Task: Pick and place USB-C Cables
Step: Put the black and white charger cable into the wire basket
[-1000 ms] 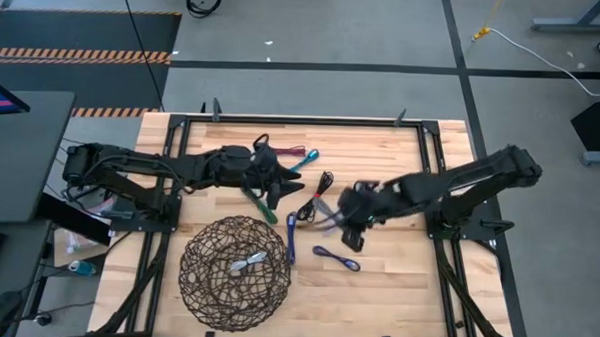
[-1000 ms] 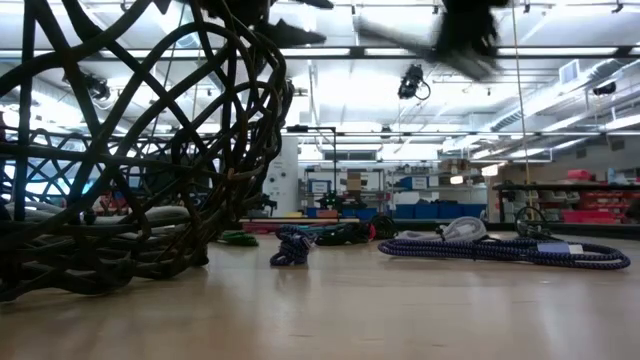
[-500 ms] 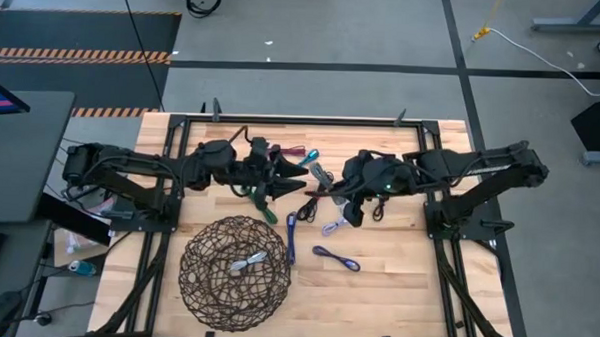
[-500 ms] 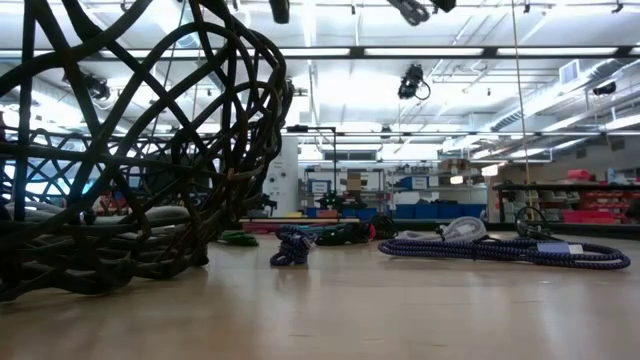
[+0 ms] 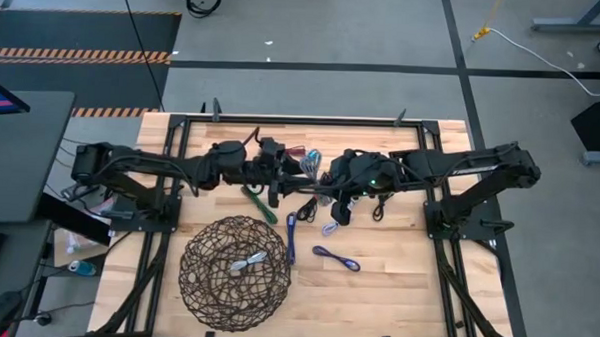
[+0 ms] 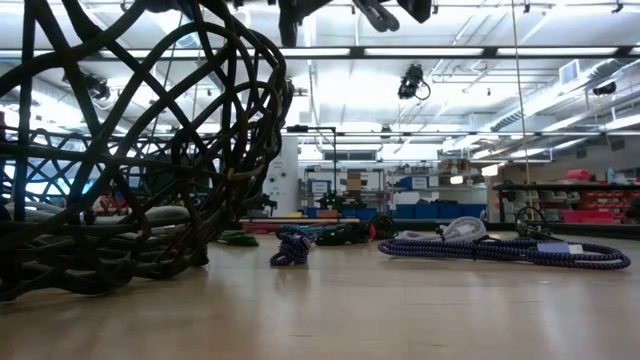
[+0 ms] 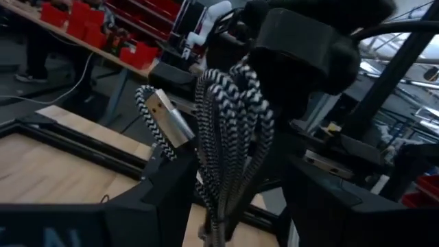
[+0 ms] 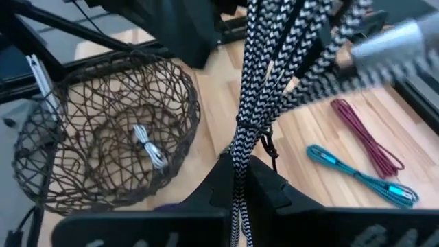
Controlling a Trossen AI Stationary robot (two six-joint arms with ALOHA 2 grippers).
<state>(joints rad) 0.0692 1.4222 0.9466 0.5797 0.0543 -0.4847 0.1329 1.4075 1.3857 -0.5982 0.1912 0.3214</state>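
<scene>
Midair, right gripper [image 8: 240, 180] pinches black-and-white braided cable [image 8: 264, 82] above table's [image 5: 396, 282] far middle; left gripper [image 7: 226, 206] spread around bundle. Advice: left clamps firmly before right lets go, then carries to basket [image 5: 237, 261].

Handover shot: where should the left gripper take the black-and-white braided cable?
Probably on the gathered strands of the black-and-white braided cable, clear of the silver plug that splays sideways. The right gripper pinches one end, so the open left gripper best closes across the bundle from the opposite side.

Bright overhead lighting, wrist close-ups blurred
</scene>
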